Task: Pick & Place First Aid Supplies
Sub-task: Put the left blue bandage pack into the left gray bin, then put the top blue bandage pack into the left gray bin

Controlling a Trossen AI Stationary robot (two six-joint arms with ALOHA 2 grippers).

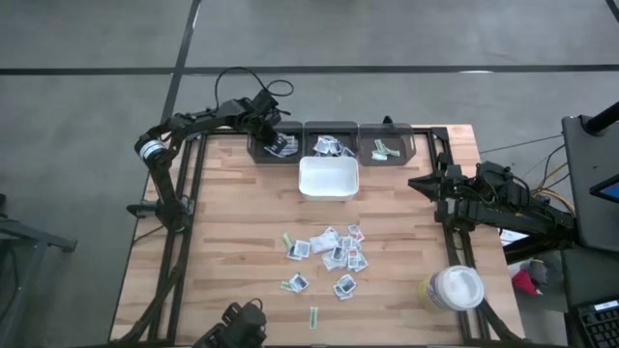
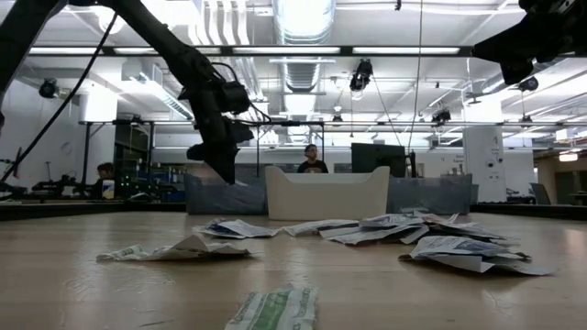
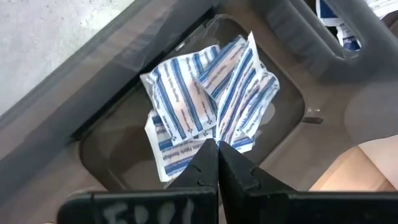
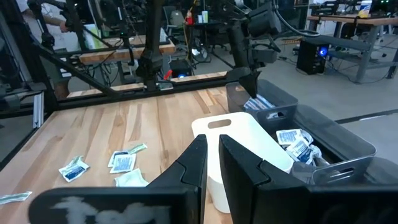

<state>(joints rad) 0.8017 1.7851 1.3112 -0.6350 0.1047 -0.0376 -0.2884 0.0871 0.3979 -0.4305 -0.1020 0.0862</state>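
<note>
Supplies on the table: most of the first aid supplies (image 1: 327, 253) lie scattered on the wooden table (image 1: 232, 213), on the near half, some overlapping, a few narrow strips apart from the heap.
Supplies already binned: blue-striped packets (image 3: 208, 99) lie piled in the left bin (image 1: 274, 145); more packets sit in the middle bin (image 1: 331, 141) and the right bin (image 1: 386, 143).
My left gripper (image 3: 217, 149): it hangs just over the left bin, fingertips pressed together, holding a striped packet by its end; the other striped packets lie right below the tips.
My right gripper (image 4: 212, 146): it waits at the table's right edge, raised, pointing across the table toward the bins; jaws stand narrowly apart, with nothing between them.
White tray (image 1: 329, 178): it stands just in front of the middle bin, between the bins and the scattered packets.
Jar (image 1: 455, 288): round with a white lid, near the right front corner, well apart from the packets.
In the way: the white tray's wall blocks the low view of the middle bin.
Room behind: a person (image 2: 312, 159) shows beyond the tray in the low view.
</note>
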